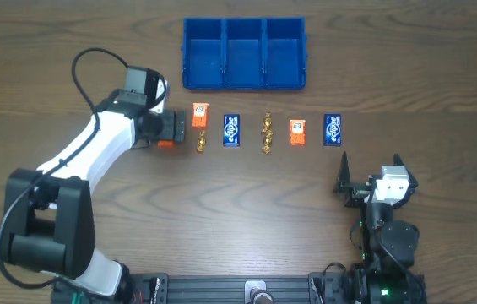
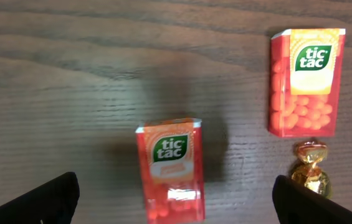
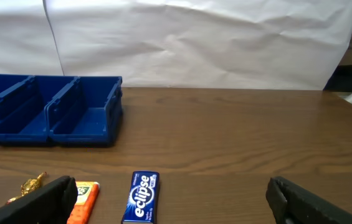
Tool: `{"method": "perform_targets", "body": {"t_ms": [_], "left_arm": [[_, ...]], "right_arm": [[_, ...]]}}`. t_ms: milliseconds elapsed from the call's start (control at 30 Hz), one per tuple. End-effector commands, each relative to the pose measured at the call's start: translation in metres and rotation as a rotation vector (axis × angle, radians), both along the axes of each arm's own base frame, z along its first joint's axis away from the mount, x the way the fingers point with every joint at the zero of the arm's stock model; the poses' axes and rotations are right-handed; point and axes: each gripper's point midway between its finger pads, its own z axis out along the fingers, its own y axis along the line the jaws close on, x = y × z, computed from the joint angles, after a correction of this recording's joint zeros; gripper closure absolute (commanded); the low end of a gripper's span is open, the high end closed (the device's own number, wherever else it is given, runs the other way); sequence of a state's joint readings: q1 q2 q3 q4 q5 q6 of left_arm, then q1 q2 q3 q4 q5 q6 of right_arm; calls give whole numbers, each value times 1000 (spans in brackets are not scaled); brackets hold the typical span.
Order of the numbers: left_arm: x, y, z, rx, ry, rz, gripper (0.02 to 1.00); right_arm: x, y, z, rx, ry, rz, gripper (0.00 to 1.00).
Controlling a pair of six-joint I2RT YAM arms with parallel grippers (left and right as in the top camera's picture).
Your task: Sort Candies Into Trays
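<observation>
Two-finger left end effector (image 2: 176, 186) spread apart above orange mint box (image 2: 169, 168); right end effector (image 3: 169, 186) likewise apart, near blue gum pack (image 3: 141, 198) on counter (image 3: 238, 137).

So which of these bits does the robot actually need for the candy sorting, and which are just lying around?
Part of the job:
- blue three-compartment tray
- orange candy boxes
- blue packs
- gold-wrapped candies
- left gripper, open over one orange box

Just there:
- wooden table
- white sheet behind it
</observation>
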State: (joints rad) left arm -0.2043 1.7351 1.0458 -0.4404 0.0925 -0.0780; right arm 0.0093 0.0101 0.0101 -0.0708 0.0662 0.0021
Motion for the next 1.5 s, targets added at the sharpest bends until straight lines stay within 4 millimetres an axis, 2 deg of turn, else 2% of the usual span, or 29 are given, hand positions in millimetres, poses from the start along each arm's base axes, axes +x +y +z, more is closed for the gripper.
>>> {"method": "perform_targets", "body": {"t_ms": [33,133,267,533,600,733,1167,1267,1333,1367,1500], "left_arm": [[2,-3,-14,0,30,-2,18],[0,-3,-23,4,53,1,23],[2,-3,-24,7,46,-1,84],[2,1,-35,33,64,5,91],[2,1,-37,34,65,5,148],[2,1,-39,36,69,1,343],[4,1,-43,40,67,-2,695],[5,4,-42,54,62,3,726],[12,2,-34,48,51,10,728],[20,-1,-22,46,41,7,744],[53,-14,38,67,-24,1,801]], "right_arm": [[0,-1,-1,-14,2,-3,3],[0,-1,-1,-14,2,-3,3],[0,-1,-1,-14,2,-3,3],[0,-1,-1,-14,2,-3,3],[0,-1,-1,-14,2,-3,3],[0,-1,-1,-14,2,-3,3],[0,-1,-1,-14,2,-3,3],[0,-1,-1,-14,2,-3,3],[0,-1,-1,-14,2,-3,3],[0,-1,-1,-14,2,-3,3],[0,-1,-1,-14,2,-3,3]]}}
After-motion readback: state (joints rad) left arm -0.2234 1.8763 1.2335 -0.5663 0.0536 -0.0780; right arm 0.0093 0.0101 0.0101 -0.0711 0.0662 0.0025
